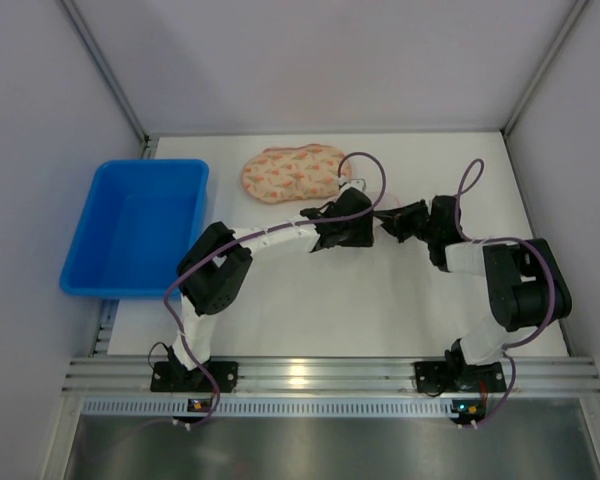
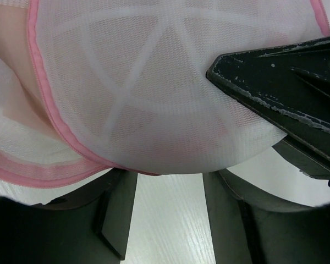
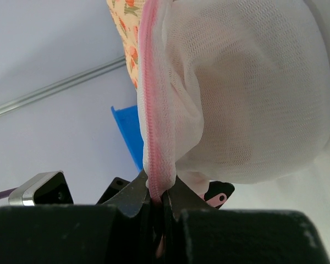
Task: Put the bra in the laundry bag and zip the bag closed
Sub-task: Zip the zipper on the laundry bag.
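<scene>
One patterned cloth item lies at the back of the table [image 1: 330, 310], and the beige bra is inside the one mesh laundry bag [image 2: 154, 99] between the two arms, whose pink zip edge [image 3: 154, 137] the right gripper [image 3: 159, 203] pinches tight while the left gripper [image 2: 170, 192] gapes under it, gripping nothing; one blue bin [image 1: 80, 270] sits left.

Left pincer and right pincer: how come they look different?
The left pincer is open, with bare table showing through the gap, while the right pincer is shut. The right pincer pinches the pink zipper edge of the laundry bag; the left pincer only faces the bag's mesh, gripping nothing I can see. Both are dark and close to the bag.
</scene>
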Tool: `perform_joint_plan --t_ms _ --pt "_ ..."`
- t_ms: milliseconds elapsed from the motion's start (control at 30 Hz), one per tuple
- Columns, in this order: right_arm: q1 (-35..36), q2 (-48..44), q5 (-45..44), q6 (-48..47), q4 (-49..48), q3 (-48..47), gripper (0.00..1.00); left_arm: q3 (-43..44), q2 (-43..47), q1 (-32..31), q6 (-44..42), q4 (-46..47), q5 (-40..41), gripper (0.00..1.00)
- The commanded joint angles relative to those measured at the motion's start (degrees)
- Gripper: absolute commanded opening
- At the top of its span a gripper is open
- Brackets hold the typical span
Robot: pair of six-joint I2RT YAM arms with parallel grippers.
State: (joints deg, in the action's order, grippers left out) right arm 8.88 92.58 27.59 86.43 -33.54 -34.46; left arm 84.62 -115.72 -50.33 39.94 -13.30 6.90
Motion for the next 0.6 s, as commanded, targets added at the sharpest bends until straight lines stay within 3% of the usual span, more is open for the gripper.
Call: perform_joint_plan --t_ms 0,233,567 --pt "0.52 1.47 0.1 3.03 -4.6 -0.26 0.0 -0.24 3.31 0.14 -0.57 3.8 0.14 0.56" --pt "-2.29 -1.16 -4.65 4.89 -6.19 2.01 0.0 -2.0 3.58 0.14 -4.6 16.17 -0.56 0.61" --pt "-4.23 -2.22 -4.3 4.45 -3.9 3.17 0.0 3.27 -2.22 0.14 -3.65 18.05 -1.01 0.51"
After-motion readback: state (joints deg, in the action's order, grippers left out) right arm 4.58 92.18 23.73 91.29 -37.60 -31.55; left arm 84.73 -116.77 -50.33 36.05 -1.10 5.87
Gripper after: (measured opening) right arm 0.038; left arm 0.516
